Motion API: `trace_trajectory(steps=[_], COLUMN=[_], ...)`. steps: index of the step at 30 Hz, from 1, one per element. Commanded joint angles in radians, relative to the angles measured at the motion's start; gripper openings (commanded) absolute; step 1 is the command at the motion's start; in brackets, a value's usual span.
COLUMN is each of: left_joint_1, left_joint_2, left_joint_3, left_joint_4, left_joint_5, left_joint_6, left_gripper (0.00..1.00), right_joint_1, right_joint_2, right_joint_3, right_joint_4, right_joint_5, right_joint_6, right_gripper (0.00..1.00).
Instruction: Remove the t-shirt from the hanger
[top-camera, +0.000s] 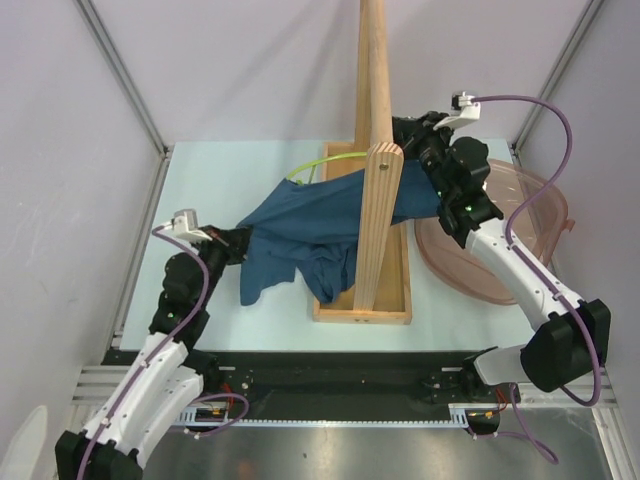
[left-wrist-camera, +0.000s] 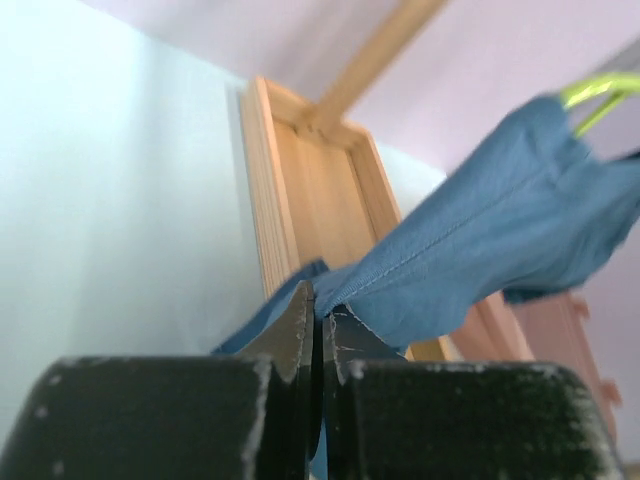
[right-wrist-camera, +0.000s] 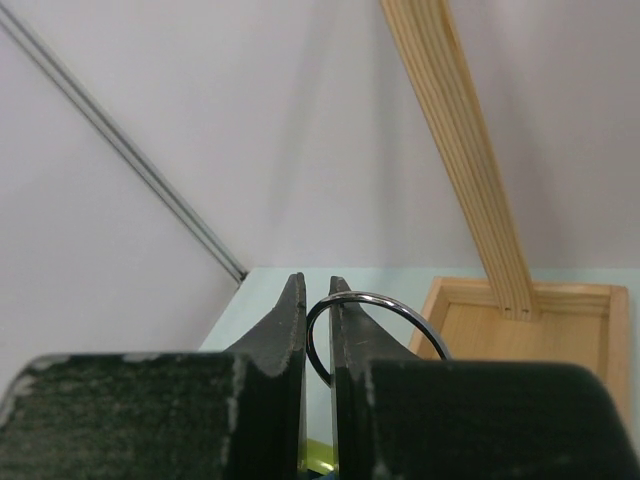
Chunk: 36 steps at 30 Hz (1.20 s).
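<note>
Top external view shows the dark teal-blue soft cloth t-shirt (top-camera: 305, 235) partly on the thin lime-green curved hanger (top-camera: 322, 160), up above the pale blue table (top-camera: 220, 180). Part of the shirt hangs over the flat wooden tray (top-camera: 390, 300) at the foot of the tall wooden pole (top-camera: 375, 110).

The shirt is stretched in a long line, from the hanger in the middle down and out to the left. The left gripper (left-wrist-camera: 318, 318) is at that low left end. Its two black fingers are pressed together on a fold of the cloth.

The right gripper (right-wrist-camera: 317, 300) is on the other side of the pole, up high. Its fingers are squeezed on the hanger's small silver metal hook (right-wrist-camera: 372, 305).

So the hanger lies to the right of the left gripper, and the shirt's long way points at it. I think the left arm should pull off to the left while the right arm holds the hanger. A round pink plastic bowl (top-camera: 540, 230) sits far right.
</note>
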Motion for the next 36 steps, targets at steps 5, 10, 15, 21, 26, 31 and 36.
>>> trace_trajectory(steps=[5, 10, 15, 21, 26, 31, 36], left_joint_1=[0.006, 0.003, 0.001, -0.060, -0.164, -0.167, -0.167], left_joint_2=[0.025, 0.040, -0.009, 0.097, -0.007, -0.152, -0.009], left_joint_3=[0.087, 0.074, 0.053, 0.111, 0.131, 0.275, 0.525], left_joint_4=[-0.252, -0.319, -0.287, -0.138, -0.153, -0.351, -0.486], left_joint_5=[-0.151, -0.163, -0.112, 0.119, 0.030, -0.093, -0.042], left_joint_6=[-0.021, -0.024, -0.019, 0.033, 0.099, 0.192, 0.266], left_gripper=[0.00, 0.00, 0.00, 0.07, 0.91, 0.96, 0.98], right_joint_1=[-0.141, -0.175, -0.209, -0.102, -0.065, -0.028, -0.016], right_joint_2=[-0.054, -0.060, -0.069, 0.043, 0.143, 0.176, 0.207], right_joint_3=[-0.073, -0.079, -0.113, 0.010, 0.106, 0.149, 0.169], right_joint_4=[0.273, 0.262, 0.317, 0.296, 0.250, 0.219, 0.230], right_joint_5=[-0.075, -0.089, -0.143, -0.252, -0.328, -0.393, -0.488], right_joint_6=[0.227, 0.241, 0.277, 0.202, 0.189, 0.146, 0.149], right_gripper=[0.00, 0.00, 0.00, 0.00, 0.00, 0.00, 0.00])
